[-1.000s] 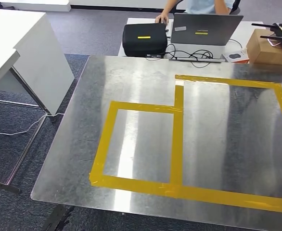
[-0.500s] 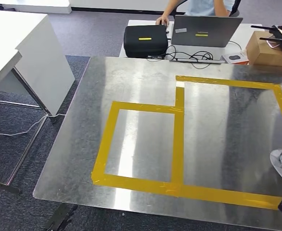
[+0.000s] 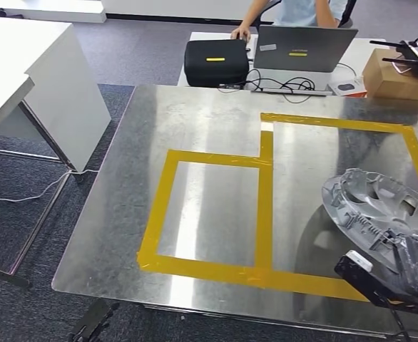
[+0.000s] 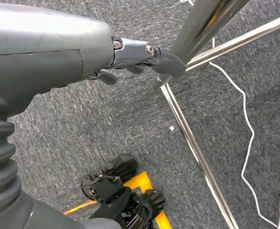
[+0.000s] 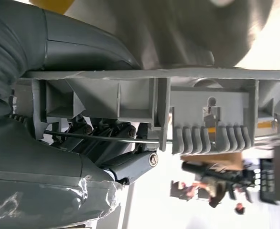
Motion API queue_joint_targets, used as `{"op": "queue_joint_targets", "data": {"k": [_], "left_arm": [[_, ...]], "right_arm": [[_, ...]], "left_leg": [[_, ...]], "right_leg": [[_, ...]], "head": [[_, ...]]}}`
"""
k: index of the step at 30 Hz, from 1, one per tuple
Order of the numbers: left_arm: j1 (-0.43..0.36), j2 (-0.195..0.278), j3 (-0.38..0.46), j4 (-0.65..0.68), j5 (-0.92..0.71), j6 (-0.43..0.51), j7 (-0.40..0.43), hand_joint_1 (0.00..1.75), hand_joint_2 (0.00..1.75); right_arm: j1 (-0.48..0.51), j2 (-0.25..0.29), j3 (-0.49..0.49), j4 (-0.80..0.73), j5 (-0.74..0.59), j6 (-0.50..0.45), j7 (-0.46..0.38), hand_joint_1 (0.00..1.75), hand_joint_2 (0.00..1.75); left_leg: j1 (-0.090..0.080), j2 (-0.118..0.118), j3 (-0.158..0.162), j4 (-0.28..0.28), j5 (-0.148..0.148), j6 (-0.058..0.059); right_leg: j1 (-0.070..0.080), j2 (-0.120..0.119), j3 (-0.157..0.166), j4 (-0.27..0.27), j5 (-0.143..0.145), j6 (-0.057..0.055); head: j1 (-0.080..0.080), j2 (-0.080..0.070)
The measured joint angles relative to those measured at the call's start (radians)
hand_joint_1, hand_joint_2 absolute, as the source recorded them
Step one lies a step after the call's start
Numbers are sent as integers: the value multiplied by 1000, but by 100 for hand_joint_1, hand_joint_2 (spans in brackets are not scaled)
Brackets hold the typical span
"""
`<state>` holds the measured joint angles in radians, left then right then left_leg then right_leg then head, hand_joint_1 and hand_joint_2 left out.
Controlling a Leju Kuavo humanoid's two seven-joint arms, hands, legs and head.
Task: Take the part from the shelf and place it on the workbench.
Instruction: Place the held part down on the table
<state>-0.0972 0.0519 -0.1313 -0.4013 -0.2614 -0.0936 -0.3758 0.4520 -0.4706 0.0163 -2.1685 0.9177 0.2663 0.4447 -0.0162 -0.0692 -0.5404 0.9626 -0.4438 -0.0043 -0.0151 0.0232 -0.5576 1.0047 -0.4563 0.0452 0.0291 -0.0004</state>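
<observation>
The part is a silver-grey wheel cover [image 3: 376, 203], tilted above the right side of the metal workbench [image 3: 207, 121]. It hangs over the larger yellow-taped rectangle [image 3: 336, 121]. My right hand [image 3: 411, 267] grips its near rim at the bench's front right corner. In the right wrist view the hand [image 5: 95, 157] clamps the cover's ribbed edge [image 5: 203, 95] between thumb and fingers. My left hand [image 4: 138, 55] hangs beside the bench over the grey carpet, fingers apart and holding nothing.
A smaller yellow-taped rectangle [image 3: 207, 206] lies mid-bench. Behind the bench a white table carries a black case [image 3: 216, 60], a laptop [image 3: 304, 46], cables and a cardboard box [image 3: 401, 78]; a person [image 3: 298, 8] sits there. A white desk [image 3: 45, 85] stands at the left.
My right hand has carried the wheel cover in from the right edge, leftward over the bench, so most of it now shows.
</observation>
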Motion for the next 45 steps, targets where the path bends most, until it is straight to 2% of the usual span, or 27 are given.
{"op": "queue_joint_targets", "data": {"k": [6,14,15,16,18,19,20,21,25,27,31,35,37,39,41,42,43,44,45], "left_arm": [[-3,1,-10,0,-3,14,8,0,175],[-3,5,-16,0,-7,32,12,0,175],[-3,5,-17,0,-9,37,12,0,175],[-3,6,-18,0,-12,42,12,0,175],[-3,7,-21,0,-13,43,12,0,87],[-3,8,-23,0,-10,40,11,0,44],[-3,8,-24,0,-6,35,10,0,0],[-3,9,-25,0,-2,31,10,0,0],[-3,12,-27,0,5,23,14,0,0],[-2,13,-27,0,17,21,21,0,0],[1,13,-19,0,44,21,17,0,0],[3,12,-8,-2,52,25,14,0,0],[5,12,-6,-4,53,26,13,0,0],[6,11,-5,-4,54,26,12,0,0],[8,10,-4,-4,55,26,12,0,0],[10,10,-3,-4,55,26,12,0,0],[11,10,-2,-4,56,26,12,0,0],[12,10,-1,-4,56,27,11,0,0],[13,10,0,-4,56,28,11,0,0]], "right_arm": [[-37,-94,124,65,-60,-45,51,175,175],[-35,-159,178,103,-93,-79,110,175,175],[-33,-164,180,104,-95,-82,120,144,175],[-30,-169,182,104,-96,-84,130,100,175],[-21,-177,183,104,-98,-88,145,13,175],[-16,-181,183,104,-96,-92,153,0,175],[-8,-183,184,104,-93,-96,162,0,175],[0,-184,185,104,-90,-100,169,0,175],[29,-184,199,104,-81,-108,179,0,0],[37,-181,201,99,-77,-136,161,0,0],[43,-151,198,54,-84,-248,76,0,0],[50,-125,196,0,-76,-293,33,0,0],[51,-118,194,-18,-72,-302,25,0,0],[52,-112,192,-26,-72,-304,23,0,0],[55,-106,192,-32,-72,-305,23,0,0],[56,-103,192,-35,-71,-305,23,0,0],[56,-100,192,-39,-70,-306,21,0,0],[56,-98,192,-43,-67,-309,17,0,0],[56,-95,192,-49,-60,-314,11,0,0]], "left_leg": [[0,1,5,0,-2,2],[1,3,11,0,-2,2],[1,3,11,0,-2,2],[1,3,11,0,-2,3],[1,3,11,0,-2,3],[1,3,11,0,-2,3],[1,3,11,0,-2,3],[1,3,10,0,-2,4],[-2,3,5,2,1,8],[-3,3,3,4,0,10],[-6,3,0,6,-2,16],[-3,5,2,-6,5,30],[4,9,7,-15,10,37],[5,12,8,-15,9,39],[5,13,8,-14,8,38],[5,13,9,-13,8,37],[7,13,10,-11,7,34],[9,12,10,-7,5,30],[12,6,9,-3,2,24]], "right_leg": [[2,1,-3,-4,0,0],[3,4,4,-9,2,1],[3,4,4,-10,3,2],[3,4,5,-10,3,2],[3,4,5,-11,3,3],[3,4,6,-11,3,3],[3,3,6,-12,4,3],[2,3,7,-12,4,4],[-1,3,12,-13,8,7],[-3,2,10,-13,9,9],[-6,2,8,-14,8,13],[-8,1,2,-8,-1,23],[-6,-5,-30,61,-43,25],[-6,-11,-84,177,-98,28],[-7,-13,-135,272,-127,32],[-7,-13,-144,285,-120,34],[-8,-13,-134,259,-95,36],[-9,-13,-105,198,-58,38],[-11,-2,-67,122,-28,41]], "head": [[0,0],[0,0],[0,0],[0,0],[0,0],[0,0],[1,0],[1,0],[0,0],[0,0],[0,0],[1,0],[4,0],[6,0],[7,0],[7,0],[7,0],[7,0],[7,0]]}}
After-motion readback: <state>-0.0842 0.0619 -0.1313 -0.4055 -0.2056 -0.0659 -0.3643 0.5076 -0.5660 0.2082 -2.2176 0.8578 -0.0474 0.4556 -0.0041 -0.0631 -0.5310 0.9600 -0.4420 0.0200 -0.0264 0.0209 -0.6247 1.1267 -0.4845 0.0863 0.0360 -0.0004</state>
